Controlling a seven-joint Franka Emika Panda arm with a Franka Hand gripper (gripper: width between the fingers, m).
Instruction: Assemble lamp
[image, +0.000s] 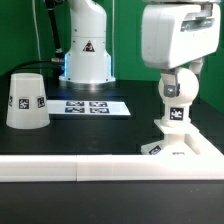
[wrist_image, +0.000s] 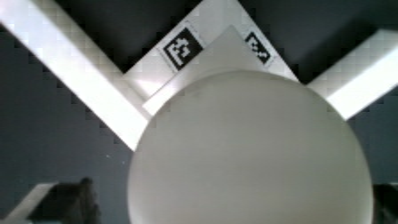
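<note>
Three white lamp pieces sit on the worktop (image: 100, 138). The shade (image: 27, 100) stands mouth down, well apart from my gripper (image: 176, 78), toward the exterior view's left. Between it and me lies the marker board (image: 90, 106). Directly under my gripper is the bulb (image: 177, 90), upright, with its neck meeting the base (image: 168, 138) below. The base rests just beside the rail bar (image: 100, 168).

The bulb's round head sits between my fingers, but they are not clamped on it, merely flanking it. In the wrist view the bulb fills the centre and lower part.

I judge the step in hand to be seating the bulb in the base. To do it well, I would keep the neck plumb over the socket, press down only lightly, and turn without dragging the base sideways. The smooth, round head could slip, so an even grip on both sides matters.

Nothing can be read as writing. The shade, bulb and base carry black-and-white square tags, and the triangular label (image: 86, 45) on my pedestal is too small to make out.
</note>
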